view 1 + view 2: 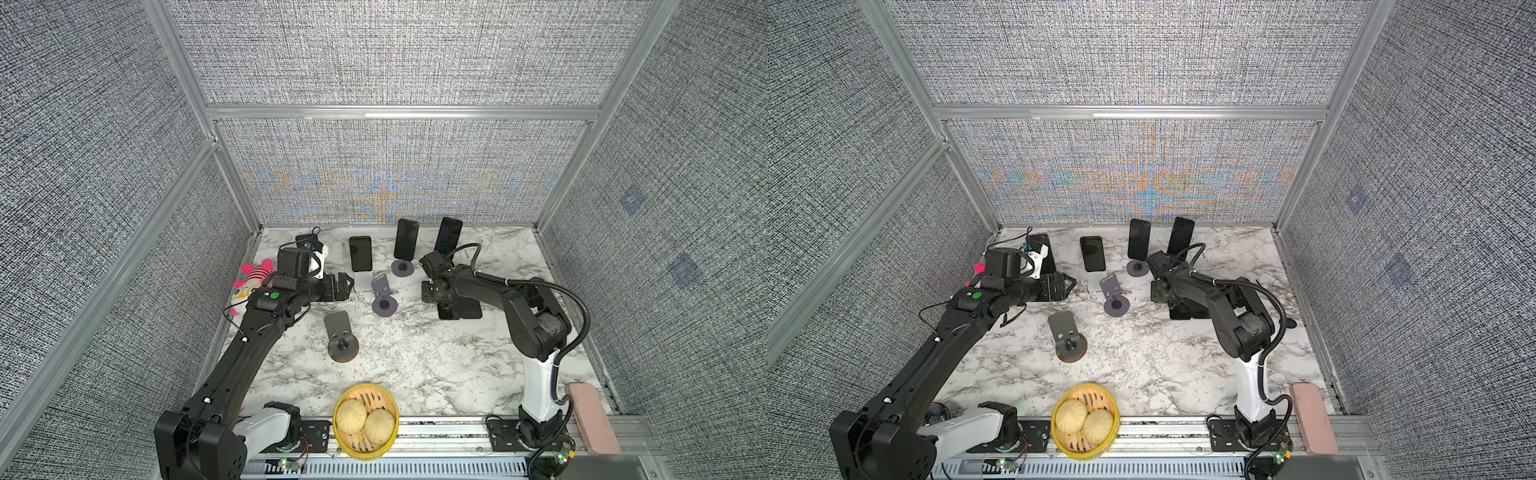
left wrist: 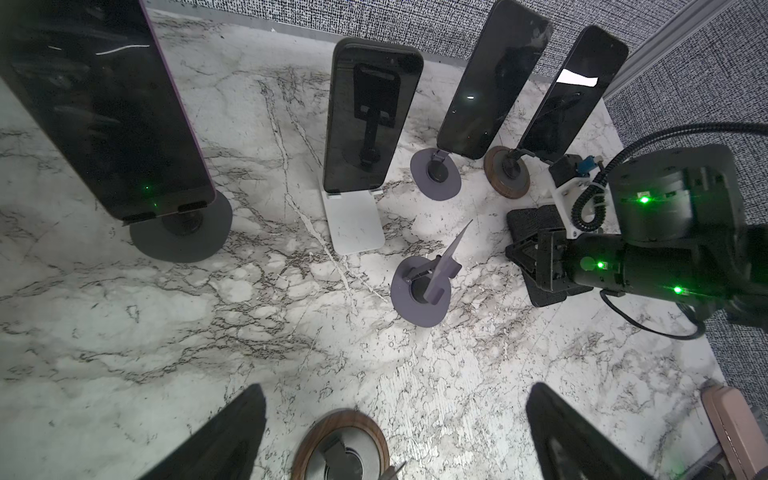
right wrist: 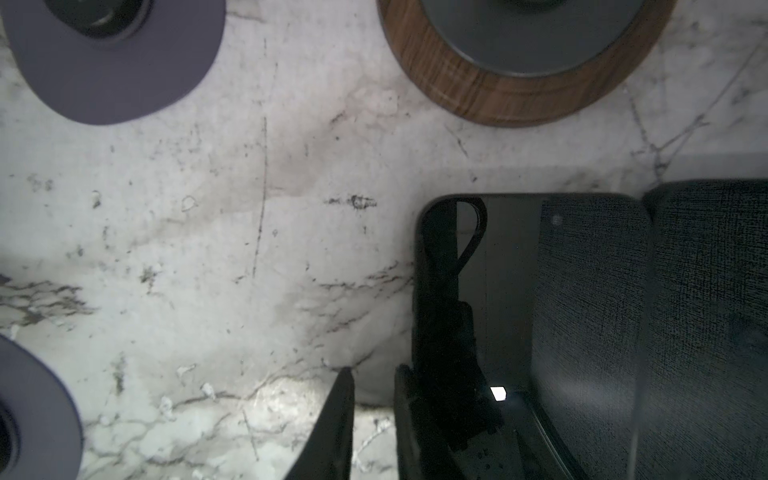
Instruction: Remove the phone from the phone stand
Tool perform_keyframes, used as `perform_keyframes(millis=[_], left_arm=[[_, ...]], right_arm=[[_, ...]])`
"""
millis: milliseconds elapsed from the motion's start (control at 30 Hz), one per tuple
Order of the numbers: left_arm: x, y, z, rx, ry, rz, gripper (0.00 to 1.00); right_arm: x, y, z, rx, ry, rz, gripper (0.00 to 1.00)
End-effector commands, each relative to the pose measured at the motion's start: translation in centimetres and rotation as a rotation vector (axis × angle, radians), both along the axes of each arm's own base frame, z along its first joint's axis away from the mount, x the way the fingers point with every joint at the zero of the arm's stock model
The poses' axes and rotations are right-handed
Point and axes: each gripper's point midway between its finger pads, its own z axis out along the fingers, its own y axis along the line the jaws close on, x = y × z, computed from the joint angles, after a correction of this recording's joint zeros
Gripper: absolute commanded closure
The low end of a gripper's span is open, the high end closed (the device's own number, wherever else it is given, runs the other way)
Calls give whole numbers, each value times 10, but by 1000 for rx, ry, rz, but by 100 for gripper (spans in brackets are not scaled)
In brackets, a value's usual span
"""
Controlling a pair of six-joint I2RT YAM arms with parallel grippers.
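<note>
Glass-faced phone on white stand, near table's back edge.
Probably stiff, slick, breakable: pinch across long edges. Left gripper wide, right gripper barely parted, both empty.

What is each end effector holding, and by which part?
Nothing: the left end effector gapes empty; the right end effector shows only bare table between its fingers.

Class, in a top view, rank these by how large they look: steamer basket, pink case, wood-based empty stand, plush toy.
1. steamer basket
2. pink case
3. wood-based empty stand and plush toy: alike, and the toy is partly hidden, so unranked.
Basket and case sit nearest the camera, which flatters them.
</note>
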Motion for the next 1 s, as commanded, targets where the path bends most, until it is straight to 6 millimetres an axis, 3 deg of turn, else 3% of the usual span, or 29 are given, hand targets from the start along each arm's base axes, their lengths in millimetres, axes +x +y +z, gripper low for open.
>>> perform_keyframes(millis=[0, 200, 333, 467, 667, 833, 967], left_arm=[[2, 2, 6, 8, -31, 5, 1], [13, 25, 20, 58, -131, 131, 1], [33, 45, 21, 123, -193, 254, 1], [58, 60, 22, 218, -215, 330, 1], [95, 87, 12, 389, -189, 385, 1], [121, 110, -5, 389, -155, 446, 1], [142, 113, -15, 382, -132, 430, 1]], right_arm=[[-3, -1, 14, 6, -9, 6, 78], [-22, 18, 61, 146, -48, 122, 68], [-43, 24, 77, 212, -19, 199, 60], [-62, 17, 90, 215, -1, 225, 45], [-88, 7, 99, 240, 4, 232, 38], [-99, 2, 102, 259, -12, 226, 37], [-106, -3, 101, 242, -1, 237, 37]])
